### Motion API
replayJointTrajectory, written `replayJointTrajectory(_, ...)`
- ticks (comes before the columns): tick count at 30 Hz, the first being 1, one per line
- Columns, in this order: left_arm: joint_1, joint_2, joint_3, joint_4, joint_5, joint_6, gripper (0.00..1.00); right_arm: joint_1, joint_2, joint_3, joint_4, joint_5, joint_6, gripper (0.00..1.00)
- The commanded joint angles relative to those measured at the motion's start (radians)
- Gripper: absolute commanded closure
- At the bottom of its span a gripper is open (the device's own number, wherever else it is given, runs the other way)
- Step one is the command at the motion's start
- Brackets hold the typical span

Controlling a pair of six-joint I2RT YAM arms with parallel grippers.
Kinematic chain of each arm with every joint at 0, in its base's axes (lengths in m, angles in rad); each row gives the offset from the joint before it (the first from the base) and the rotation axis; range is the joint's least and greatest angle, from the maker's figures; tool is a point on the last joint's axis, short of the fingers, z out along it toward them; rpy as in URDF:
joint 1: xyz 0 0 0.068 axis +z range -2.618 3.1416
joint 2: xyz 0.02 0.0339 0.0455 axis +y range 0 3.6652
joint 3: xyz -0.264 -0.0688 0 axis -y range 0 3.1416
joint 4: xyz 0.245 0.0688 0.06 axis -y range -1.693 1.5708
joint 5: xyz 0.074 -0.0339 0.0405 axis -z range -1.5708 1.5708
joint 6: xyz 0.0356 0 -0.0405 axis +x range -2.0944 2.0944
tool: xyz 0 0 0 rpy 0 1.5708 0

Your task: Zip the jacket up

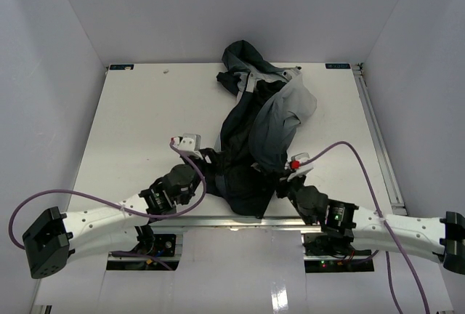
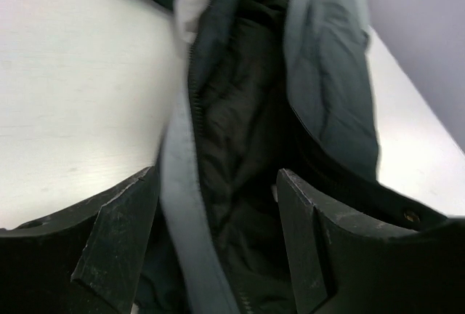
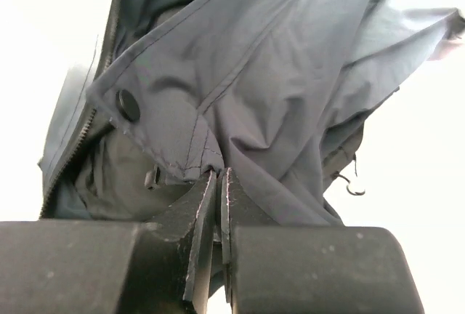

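The jacket (image 1: 258,132) lies crumpled lengthwise on the white table, hood at the far end and hem near the arms. It is open down the front, dark lining showing. My left gripper (image 1: 209,160) is open at the jacket's left near edge. In the left wrist view (image 2: 218,216) its fingers (image 2: 120,245) straddle a grey front edge strip (image 2: 178,205) with the zipper teeth (image 2: 192,103) beside it, not clamped. My right gripper (image 1: 280,177) is shut on a fold of the jacket's grey fabric (image 3: 276,74); the pinch shows in the right wrist view (image 3: 219,174).
The white table (image 1: 145,118) has a metal rail (image 1: 378,132) along its right edge and walls on three sides. Purple cables (image 1: 87,196) loop from both arms. A snap button (image 3: 128,105) and a zipper line (image 3: 80,136) lie left of the right gripper.
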Motion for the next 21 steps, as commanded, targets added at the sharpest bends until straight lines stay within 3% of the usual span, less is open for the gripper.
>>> replayJointTrajectory(1,0.003,0.028,0.089,-0.044,0.269,-0.08,0.25,-0.027,-0.197,-0.103,0.109,-0.06,0.096,0.92)
replayJointTrajectory(8,0.005,0.222,0.169,0.039,0.542,-0.17,0.27,-0.032,-0.297,-0.151,0.111,-0.127,0.143,0.92)
replayJointTrajectory(21,0.029,0.454,0.33,-0.006,0.589,-0.249,0.32,-0.033,-0.322,-0.2,0.186,-0.197,0.131,0.92)
